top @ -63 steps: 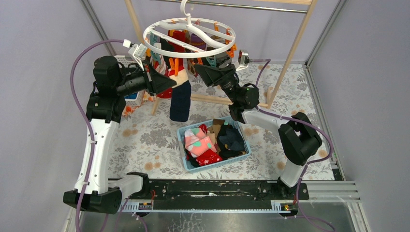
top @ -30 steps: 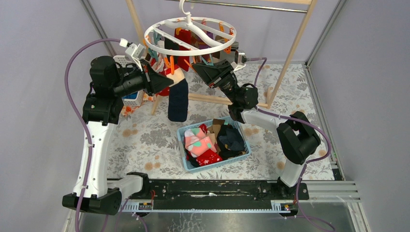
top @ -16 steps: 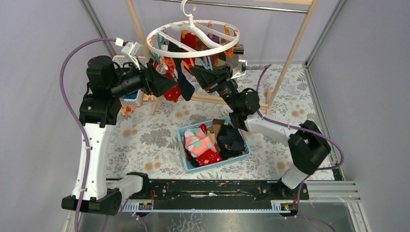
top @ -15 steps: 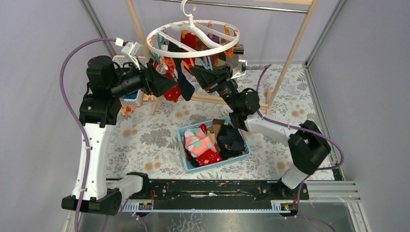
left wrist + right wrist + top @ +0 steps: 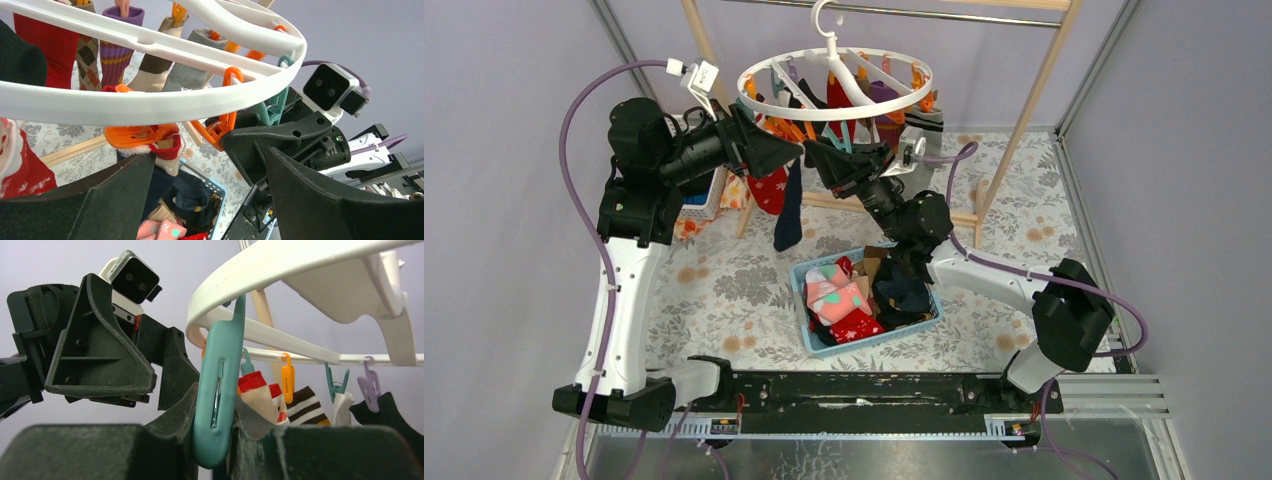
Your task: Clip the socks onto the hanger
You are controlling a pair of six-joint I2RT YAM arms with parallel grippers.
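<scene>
The white ring hanger (image 5: 834,85) hangs from the rail with several socks clipped under it. A navy sock with a red cuff (image 5: 165,150) hangs from an orange clip (image 5: 135,135), beside a red patterned sock (image 5: 769,190). My left gripper (image 5: 786,155) is open just under the ring's left side, its fingers (image 5: 100,200) spread wide with nothing between them. My right gripper (image 5: 215,440) is shut on a teal clip (image 5: 217,405) that dangles from the ring (image 5: 300,285). More socks (image 5: 839,295) lie in the blue basket (image 5: 876,341).
The wooden rail frame (image 5: 1034,100) stands behind the hanger, its low crossbar behind my right arm. A small white basket (image 5: 704,200) sits at the far left on the flowered cloth. The two grippers face each other closely under the ring.
My left gripper has opened and let go of the navy sock, which now hangs from the orange clip. The hanger has swung right, and my right gripper moved left, and closed on the teal clip.
</scene>
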